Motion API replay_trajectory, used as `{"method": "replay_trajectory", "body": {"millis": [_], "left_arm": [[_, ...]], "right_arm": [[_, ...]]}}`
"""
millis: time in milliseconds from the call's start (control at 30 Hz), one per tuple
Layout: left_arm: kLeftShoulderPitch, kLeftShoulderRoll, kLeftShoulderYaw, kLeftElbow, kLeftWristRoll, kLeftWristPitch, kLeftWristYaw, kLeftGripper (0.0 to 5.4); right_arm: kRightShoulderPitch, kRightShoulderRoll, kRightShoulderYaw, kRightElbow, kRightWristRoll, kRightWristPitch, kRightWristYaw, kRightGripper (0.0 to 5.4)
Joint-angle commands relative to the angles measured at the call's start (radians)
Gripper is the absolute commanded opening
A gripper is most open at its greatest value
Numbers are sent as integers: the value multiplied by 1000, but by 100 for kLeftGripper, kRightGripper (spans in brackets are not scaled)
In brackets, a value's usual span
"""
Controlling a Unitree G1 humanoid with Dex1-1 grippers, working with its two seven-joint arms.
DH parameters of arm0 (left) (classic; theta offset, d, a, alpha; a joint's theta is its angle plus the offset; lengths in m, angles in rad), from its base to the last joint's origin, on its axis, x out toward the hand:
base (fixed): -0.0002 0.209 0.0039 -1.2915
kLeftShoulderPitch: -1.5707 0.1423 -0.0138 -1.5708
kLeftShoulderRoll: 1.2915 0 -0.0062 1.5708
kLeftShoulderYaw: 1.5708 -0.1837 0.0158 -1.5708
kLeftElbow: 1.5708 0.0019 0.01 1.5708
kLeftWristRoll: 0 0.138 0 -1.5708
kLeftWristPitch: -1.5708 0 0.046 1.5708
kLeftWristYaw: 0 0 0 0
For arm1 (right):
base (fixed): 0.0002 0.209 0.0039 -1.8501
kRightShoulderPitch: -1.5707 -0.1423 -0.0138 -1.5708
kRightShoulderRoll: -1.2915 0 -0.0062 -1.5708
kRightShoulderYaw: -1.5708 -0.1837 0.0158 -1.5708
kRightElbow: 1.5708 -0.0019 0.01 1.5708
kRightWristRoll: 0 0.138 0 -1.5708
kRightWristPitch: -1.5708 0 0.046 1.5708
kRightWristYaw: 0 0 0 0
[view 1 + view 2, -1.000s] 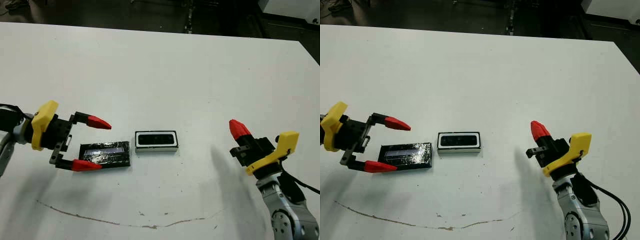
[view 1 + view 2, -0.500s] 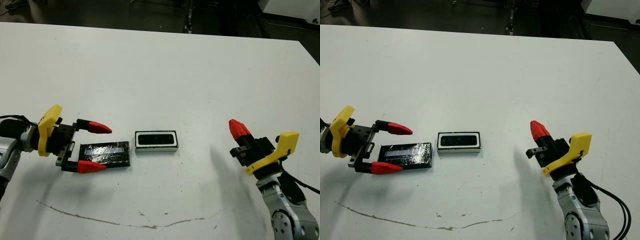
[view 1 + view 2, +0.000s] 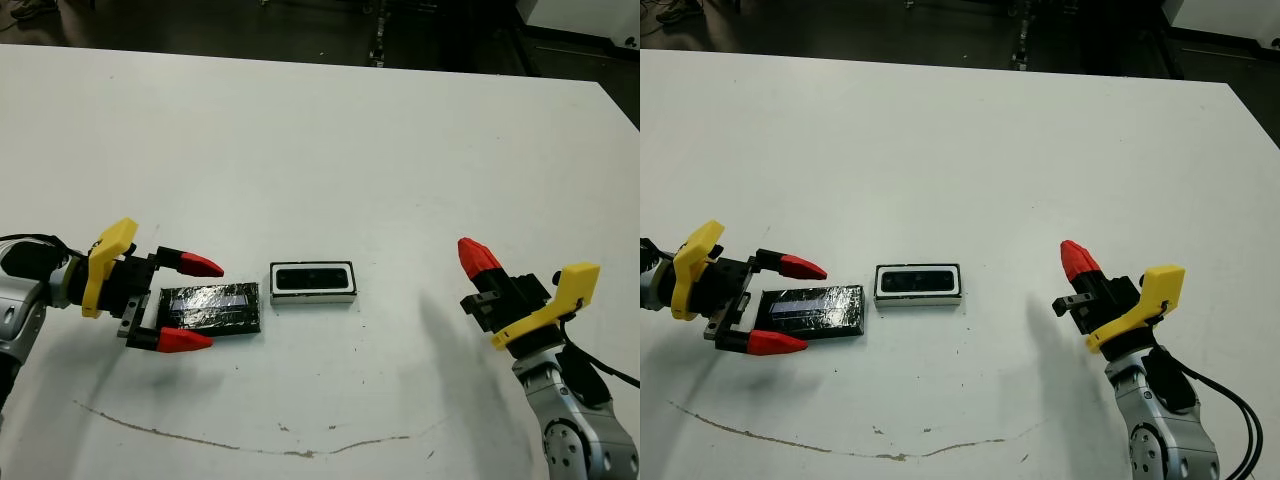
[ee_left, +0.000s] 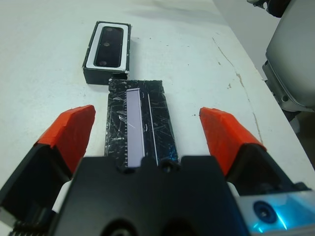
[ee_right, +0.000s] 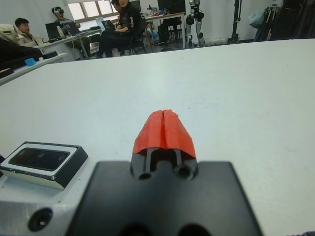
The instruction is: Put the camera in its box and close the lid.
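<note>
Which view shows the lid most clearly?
The left wrist view: the lid lies large between the open left gripper's fingers. Both eye views show it small beside the box. The right wrist view does not show it.

Even, bright overhead lighting falls on the white table (image 3: pixel 330 130), which renders almost uniformly pale; the room beyond its 12 o'clock edge stays dark in the head views. Soft, diffuse shadows lie on the table at about 7 o'clock of the left gripper (image 3: pixel 178 302) and 9 o'clock of the right gripper (image 3: pixel 476 257). The glossy lid (image 4: pixel 140 125) shows speckled glare and a bright silvery strip. In the wrist views each gripper's black body at 6 o'clock is blurred; the people (image 5: pixel 120 22) in the background are soft, before bright windows.
</note>
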Motion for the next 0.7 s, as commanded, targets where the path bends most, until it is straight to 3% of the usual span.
{"method": "replay_trajectory", "body": {"millis": [33,233,433,700], "left_arm": [[10,-10,-12,8,13,18,4,540],[36,-21,-8,-6,45,-11,55,540],[69,-11,-9,-54,49,111,136,540],[96,4,-6,-111,73,116,196,540]], "right_arm": [[2,-21,-3,2,8,16,0,1],[3,-27,-2,5,15,13,3,1],[2,-31,-4,15,26,8,7,1],[2,-32,-5,12,25,16,-4,1]]}}
